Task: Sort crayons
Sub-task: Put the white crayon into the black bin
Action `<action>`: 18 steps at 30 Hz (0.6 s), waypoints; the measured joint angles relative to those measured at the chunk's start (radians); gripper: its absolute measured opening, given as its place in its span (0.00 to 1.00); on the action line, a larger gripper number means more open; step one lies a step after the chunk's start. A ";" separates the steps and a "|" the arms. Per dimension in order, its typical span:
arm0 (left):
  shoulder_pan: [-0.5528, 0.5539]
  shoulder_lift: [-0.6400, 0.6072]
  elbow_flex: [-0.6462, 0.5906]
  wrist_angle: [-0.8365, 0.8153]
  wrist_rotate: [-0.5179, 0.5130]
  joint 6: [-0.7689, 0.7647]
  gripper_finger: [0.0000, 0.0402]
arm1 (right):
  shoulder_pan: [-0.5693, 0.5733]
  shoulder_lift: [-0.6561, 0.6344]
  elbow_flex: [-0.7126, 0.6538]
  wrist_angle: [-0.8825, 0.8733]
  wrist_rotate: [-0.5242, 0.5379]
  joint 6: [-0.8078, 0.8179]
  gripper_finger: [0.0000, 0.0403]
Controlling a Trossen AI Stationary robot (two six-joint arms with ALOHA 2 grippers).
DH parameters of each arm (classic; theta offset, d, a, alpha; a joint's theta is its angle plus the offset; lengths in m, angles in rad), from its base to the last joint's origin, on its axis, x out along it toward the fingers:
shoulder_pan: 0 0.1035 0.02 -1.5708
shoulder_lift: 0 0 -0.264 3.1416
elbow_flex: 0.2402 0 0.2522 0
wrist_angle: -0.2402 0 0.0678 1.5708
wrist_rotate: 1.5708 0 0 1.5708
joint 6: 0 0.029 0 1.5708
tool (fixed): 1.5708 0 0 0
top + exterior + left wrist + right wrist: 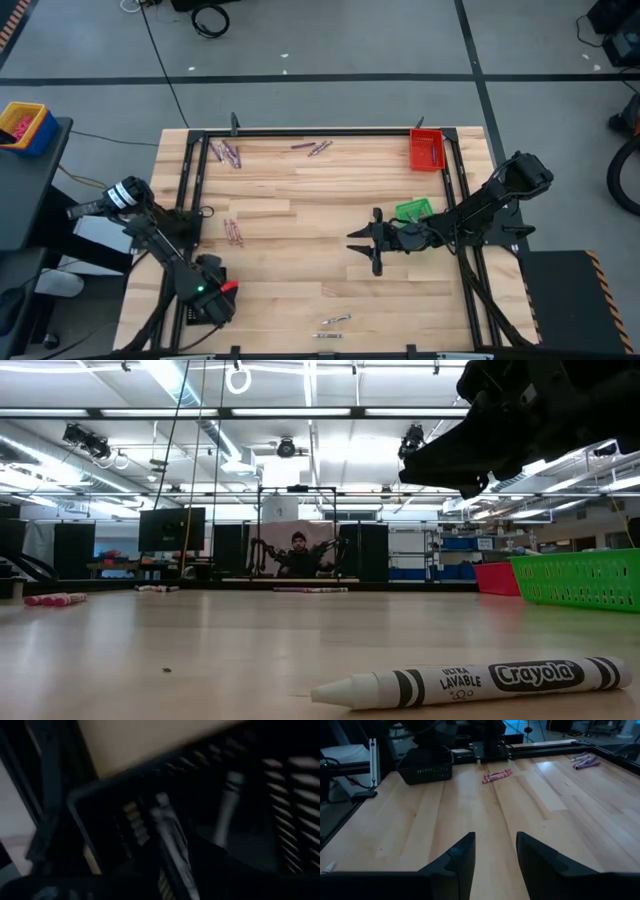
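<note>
Though blurred, crayons (172, 845) inside black tray (100, 795)

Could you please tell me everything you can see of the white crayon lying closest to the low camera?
The white crayon is a thin stick with a pale paper wrapper bearing black bands and printed Crayola lettering. Its bare, cone-shaped tip points to the picture's left; the other end is blunt. It lies flat on its side on the wooden table, slightly slanted, looking whole and unbroken. Only the table touches it; no gripper is on it. From above it seems to lie near the table's front edge.
</note>
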 joint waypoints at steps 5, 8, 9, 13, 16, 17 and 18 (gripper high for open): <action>0.014 0.000 0.103 -0.085 -0.042 0.058 0.35 | 0.000 0.000 0.000 0.002 0.000 0.003 0.36; 0.044 -0.001 0.193 -0.148 -0.182 0.127 0.36 | 0.000 0.000 0.000 0.004 0.000 0.003 0.36; 0.057 -0.001 0.224 -0.146 -0.264 0.159 0.36 | 0.000 0.000 0.000 0.005 0.000 0.003 0.36; 0.121 -0.002 0.298 -0.021 -0.598 0.424 0.36 | 0.000 0.000 0.000 0.006 0.000 -0.001 0.36; 0.185 0.011 0.287 0.269 -0.709 0.759 0.36 | 0.000 0.000 0.000 0.005 0.000 -0.002 0.36; 0.209 0.027 0.281 0.385 -0.720 0.880 0.36 | 0.000 0.000 0.000 0.005 0.000 -0.003 0.36; 0.231 0.049 0.277 0.492 -0.724 0.999 0.36 | 0.000 0.000 0.000 0.005 0.000 -0.003 0.36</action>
